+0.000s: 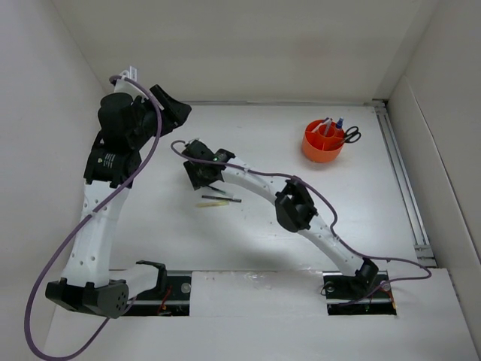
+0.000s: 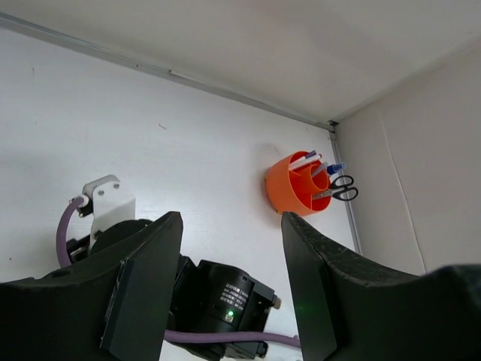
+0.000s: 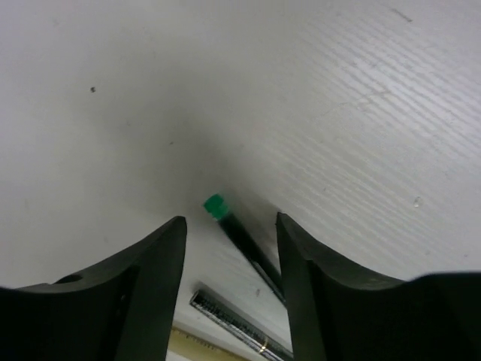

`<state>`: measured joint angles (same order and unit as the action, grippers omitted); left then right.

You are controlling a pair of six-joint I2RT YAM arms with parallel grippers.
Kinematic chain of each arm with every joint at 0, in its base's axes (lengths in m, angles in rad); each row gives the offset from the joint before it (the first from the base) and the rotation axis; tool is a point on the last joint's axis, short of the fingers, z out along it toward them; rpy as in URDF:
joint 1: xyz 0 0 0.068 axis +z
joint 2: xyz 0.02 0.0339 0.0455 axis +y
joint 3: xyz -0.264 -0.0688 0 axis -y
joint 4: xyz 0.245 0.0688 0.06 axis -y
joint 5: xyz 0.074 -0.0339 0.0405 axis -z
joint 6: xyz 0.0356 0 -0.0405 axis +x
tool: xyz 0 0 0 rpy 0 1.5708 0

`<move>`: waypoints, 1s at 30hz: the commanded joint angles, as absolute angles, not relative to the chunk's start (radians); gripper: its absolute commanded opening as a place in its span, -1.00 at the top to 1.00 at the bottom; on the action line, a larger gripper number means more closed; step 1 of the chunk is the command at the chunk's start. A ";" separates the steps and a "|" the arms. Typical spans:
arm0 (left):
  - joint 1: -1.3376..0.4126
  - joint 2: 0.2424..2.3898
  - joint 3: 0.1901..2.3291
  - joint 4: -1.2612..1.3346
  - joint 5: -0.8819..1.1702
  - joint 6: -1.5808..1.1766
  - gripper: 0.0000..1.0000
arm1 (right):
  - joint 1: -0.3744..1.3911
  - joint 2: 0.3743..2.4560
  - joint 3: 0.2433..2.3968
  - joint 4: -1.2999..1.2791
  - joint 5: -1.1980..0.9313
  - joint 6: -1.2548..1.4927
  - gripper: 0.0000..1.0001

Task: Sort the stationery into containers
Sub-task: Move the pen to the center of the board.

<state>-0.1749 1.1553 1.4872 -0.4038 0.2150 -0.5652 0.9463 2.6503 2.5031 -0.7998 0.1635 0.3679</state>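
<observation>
The orange organiser cup [image 1: 324, 141] [image 2: 301, 184] stands at the table's far right, with a few pens upright in it. Black-handled scissors [image 1: 351, 135] [image 2: 343, 188] stick out at its right side. My right gripper [image 1: 203, 177] [image 3: 229, 222] hangs open low over the table's left part. A black pen with a green end [image 3: 244, 239] lies between its fingers, touching neither. Just nearer lie a dark pen [image 1: 222, 198] [image 3: 233, 320] and a pale yellow stick [image 1: 214, 205] [image 3: 192, 344]. My left gripper [image 1: 177, 113] [image 2: 233, 218] is raised at the back left, open and empty.
White walls enclose the table at the back and on both sides. A metal rail [image 1: 402, 180] runs along the right edge beside the cup. In the left wrist view, the right arm's wrist [image 2: 225, 301] and purple cable sit directly below my left fingers.
</observation>
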 commanded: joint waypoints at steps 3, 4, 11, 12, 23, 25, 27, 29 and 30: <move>-0.178 1.124 1.466 -0.394 0.238 -0.551 -0.03 | 0.934 2.688 2.519 -0.793 0.316 0.364 -0.07; -0.178 1.124 1.466 -0.394 0.238 -0.551 -0.03 | 0.934 2.678 2.508 -0.782 0.340 0.364 0.04; -0.178 1.115 1.448 -0.394 0.248 -0.541 -0.03 | 0.900 2.637 2.456 -0.782 0.457 0.394 0.42; -0.178 1.115 1.448 -0.385 0.258 -0.541 -0.03 | 0.878 2.626 2.435 -0.769 0.475 0.394 0.49; -0.178 1.095 1.342 -0.339 0.287 -0.574 -0.03 | 0.684 2.413 2.061 -0.671 0.529 0.414 0.75; -0.178 1.095 1.342 -0.330 0.287 -0.574 -0.03 | 0.664 2.379 2.036 -0.660 0.517 0.423 0.68; -0.178 1.095 1.321 -0.330 0.296 -0.574 -0.03 | 0.649 2.367 2.026 -0.660 0.488 0.423 0.60; -0.178 1.095 1.303 -0.321 0.296 -0.574 -0.03 | 0.637 2.367 2.036 -0.660 0.433 0.423 0.42; -0.178 1.086 1.287 -0.321 0.284 -0.563 -0.03 | 0.626 2.367 2.058 -0.675 0.416 0.432 0.35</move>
<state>-0.1749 1.1198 1.3212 -0.3660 0.2783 -0.5663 0.6147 2.4069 2.0453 -0.6598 0.4530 0.4267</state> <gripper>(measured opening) 0.518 0.311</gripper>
